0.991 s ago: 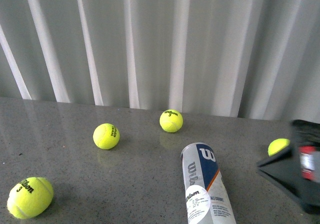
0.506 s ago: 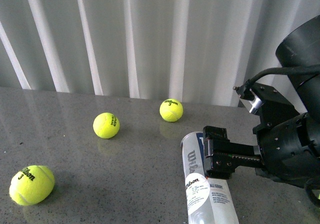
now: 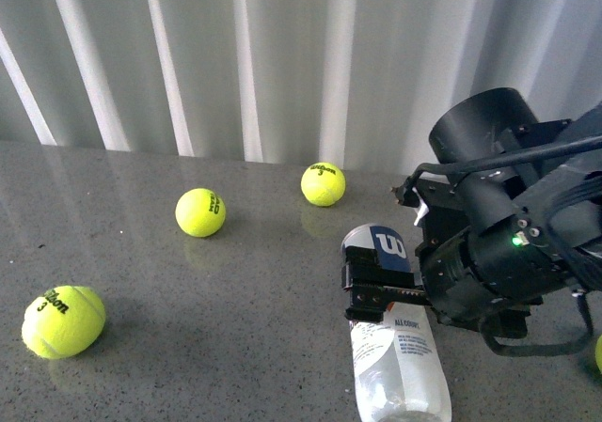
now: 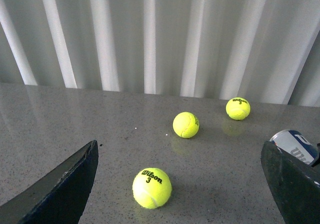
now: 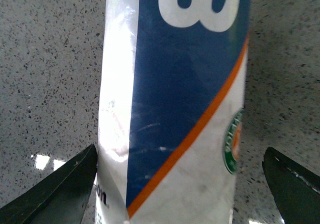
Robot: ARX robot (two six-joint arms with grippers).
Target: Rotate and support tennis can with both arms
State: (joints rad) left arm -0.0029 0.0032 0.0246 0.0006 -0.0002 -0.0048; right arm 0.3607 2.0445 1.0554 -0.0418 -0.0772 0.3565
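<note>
Both sets of jaws stand wide. The right gripper (image 3: 363, 292) straddles the tennis can (image 3: 401, 364), which lies on the counter (image 3: 188, 356) right of centre at the bottom of the front view — unclamped, with a gap showing on one side. The left gripper (image 4: 175, 189) holds nothing — three yellow balls (image 3: 200, 212) lie scattered to the left.
</note>
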